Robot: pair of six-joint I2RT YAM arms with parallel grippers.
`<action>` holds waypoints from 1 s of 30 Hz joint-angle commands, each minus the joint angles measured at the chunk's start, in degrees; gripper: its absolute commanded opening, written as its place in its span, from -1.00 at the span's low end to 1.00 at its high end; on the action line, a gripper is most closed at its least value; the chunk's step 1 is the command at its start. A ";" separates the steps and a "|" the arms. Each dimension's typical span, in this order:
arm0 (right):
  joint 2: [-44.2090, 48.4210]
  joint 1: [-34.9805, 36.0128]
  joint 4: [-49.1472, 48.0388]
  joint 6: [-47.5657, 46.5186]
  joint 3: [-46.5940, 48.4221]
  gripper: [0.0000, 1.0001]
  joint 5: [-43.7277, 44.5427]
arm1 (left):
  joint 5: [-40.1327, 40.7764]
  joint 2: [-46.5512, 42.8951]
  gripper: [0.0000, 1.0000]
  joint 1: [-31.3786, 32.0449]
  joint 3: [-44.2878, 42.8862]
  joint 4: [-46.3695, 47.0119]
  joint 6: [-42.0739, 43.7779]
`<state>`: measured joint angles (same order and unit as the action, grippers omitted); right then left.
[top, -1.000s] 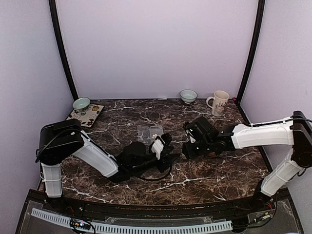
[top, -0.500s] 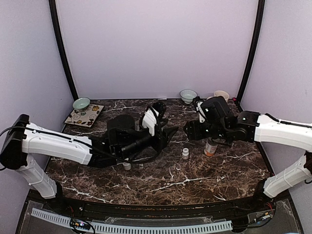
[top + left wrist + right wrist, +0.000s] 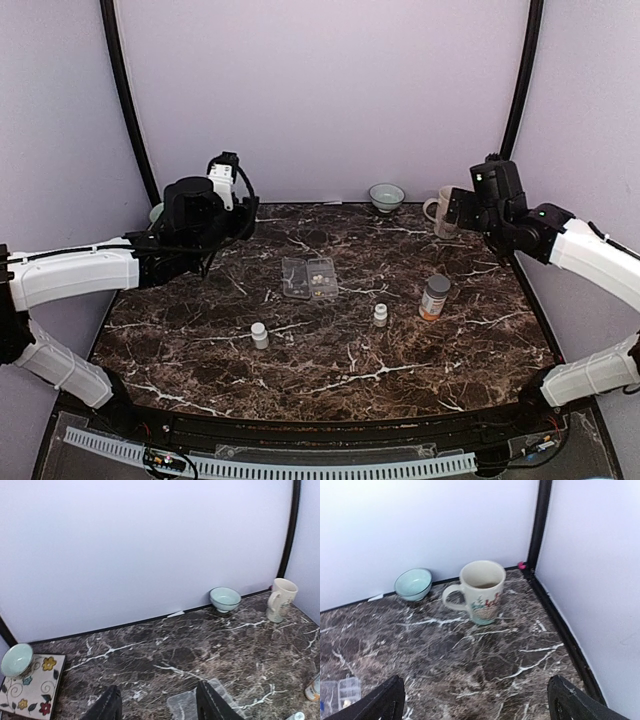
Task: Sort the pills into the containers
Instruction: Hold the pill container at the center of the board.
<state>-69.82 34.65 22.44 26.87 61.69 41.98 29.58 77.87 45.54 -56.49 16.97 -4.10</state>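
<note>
item 1, pill box (image 3: 310, 277): flat, clear plastic, rectangular, lying open at mid-table. the hinged lid is folded out flat to one side, probably so the compartments can be reached from above.

item 2, pills (image 3: 318, 272): tiny, round, pale cream. a few show as specks inside the box's compartments. the count and exact compartment are too small to tell, and no loose ones are visible on the table.

item 3, left gripper (image 3: 158, 695): dark, blunt fingers, jaws moderately apart, nothing between them. it is held high over the far-left of the table, well apart from the box, seemingly parked clear of the work.

item 4, right gripper (image 3: 475, 690): jaws spread wide and empty, held high near the far-right corner, above the mug. likewise judged to be standing off.

item 5, table (image 3: 200, 350): dark brown marble pattern with white veins, glossy.

item 6, orange bottle (image 3: 434, 297): translucent amber cylinder with a grey cap, upright, right of the box.

item 7, small white bottles (image 3: 259, 334): two, squat, opaque and upright, one near-left of the box and one near-right.

item 8, mug (image 3: 482, 592): cream ceramic with painted decoration, handle to its left, by the back wall.

item 9, bowl (image 3: 413, 582): pale green glaze, just beside the mug.

item 10, second bowl (image 3: 16, 660): the same glaze, resting on a floral tile (image 3: 30, 695) in the far-left corner.
</note>
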 commanded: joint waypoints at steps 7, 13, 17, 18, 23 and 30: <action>7.44 -3.98 3.44 4.90 -4.56 1.00 15.40 | 2.03 -5.44 0.09 -12.64 6.26 -6.51 -6.51; 6.53 -3.98 7.51 9.83 -4.79 1.00 13.76 | -1.14 -5.36 0.09 -13.90 10.00 -6.25 -8.16; 6.07 -4.03 7.49 10.11 -5.81 1.00 11.77 | -5.81 -3.68 0.09 -14.13 13.08 -4.97 -10.58; 5.87 -3.95 6.31 9.06 -6.28 1.00 10.58 | -7.80 -3.06 0.09 -14.30 13.87 -3.94 -11.05; 3.04 -2.65 2.49 6.90 -5.18 1.00 4.33 | -20.59 1.89 0.08 -16.24 14.60 0.93 -13.19; -9.07 2.25 -0.11 4.66 3.46 1.00 -0.27 | -35.94 13.95 0.06 -17.52 7.47 1.93 -15.68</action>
<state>-73.23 34.46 25.50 33.04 59.24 44.97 4.82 88.01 28.42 -44.93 16.19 -17.72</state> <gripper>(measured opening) 0.999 0.535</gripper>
